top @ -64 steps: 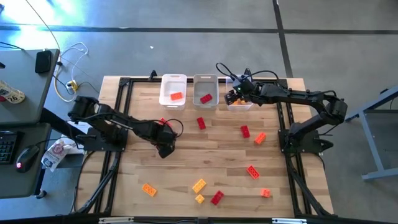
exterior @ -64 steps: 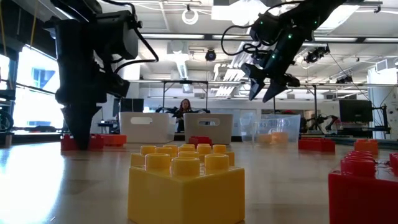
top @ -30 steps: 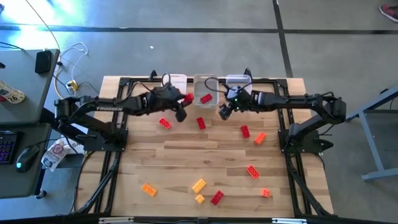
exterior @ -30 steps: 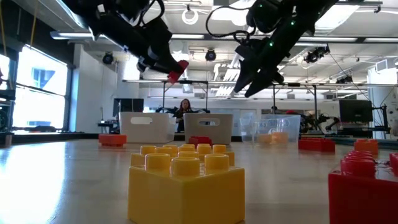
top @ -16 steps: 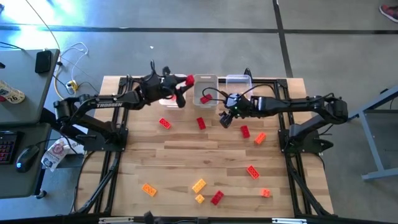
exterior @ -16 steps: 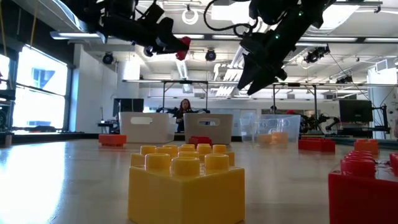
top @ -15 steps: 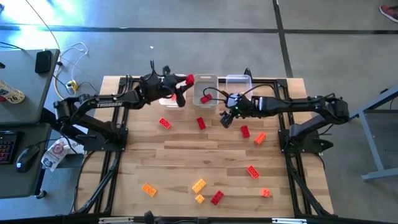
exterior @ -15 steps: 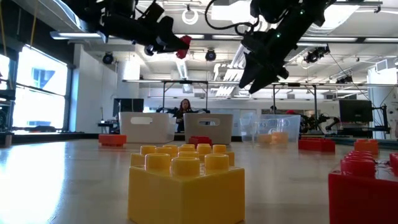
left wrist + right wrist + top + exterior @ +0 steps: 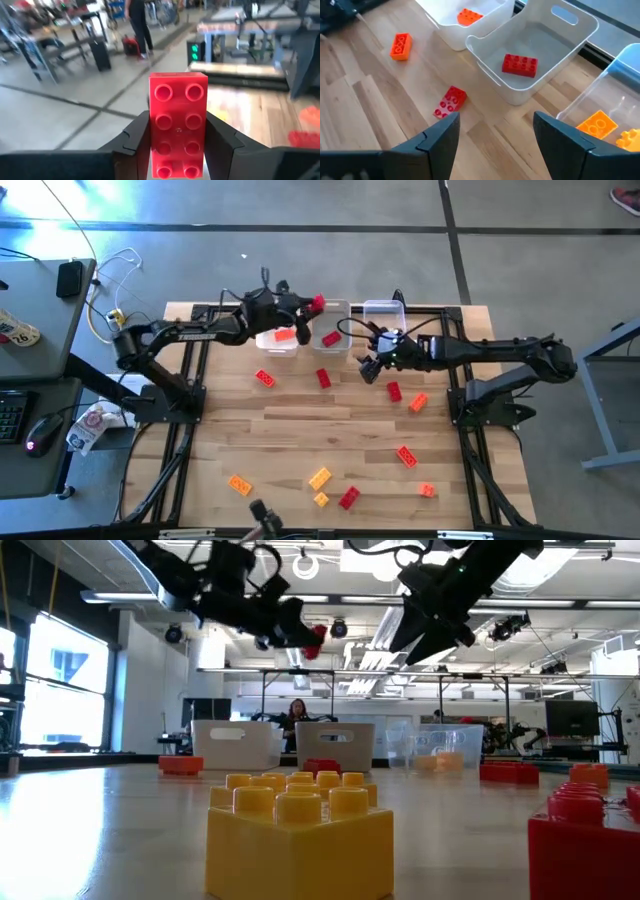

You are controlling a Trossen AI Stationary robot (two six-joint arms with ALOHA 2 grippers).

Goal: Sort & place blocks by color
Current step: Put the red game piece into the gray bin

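My left gripper [image 9: 312, 306] is shut on a red studded block [image 9: 318, 303], high over the far rim between the left white bin [image 9: 276, 340] and the middle bin [image 9: 330, 310]. In the low view the block [image 9: 317, 638] hangs high above the bins. My right gripper [image 9: 368, 368] hovers open above the table, just near of the middle bin and the clear right bin [image 9: 383, 308]; below it a red block [image 9: 450, 101] lies flat. One orange-red block [image 9: 283, 335] lies in the left bin, one red block [image 9: 331, 338] in the middle bin, and orange blocks [image 9: 597, 122] in the clear bin. My left gripper pinches the red block by its two long sides [image 9: 152, 131], one finger [image 9: 135, 136] on each, studs facing the wrist camera. The fingers lie along the block, reaching about level from the table's left. The block is lifted clear and sticks out past the fingertips.
Loose blocks lie on the table: orange-red [image 9: 265, 378], red [image 9: 323, 378], red [image 9: 393, 391], orange [image 9: 418, 402], and several more toward the near edge, among them a yellow one [image 9: 300, 840] close to the low camera. A person [image 9: 297, 712] sits beyond the table.
My left gripper has carried the red block up off the table's left part, toward the far edge and then right, over the bins, turning its fingers toward the right. My right gripper has left the clear bin, moved left and nearer, and lately risen a little.
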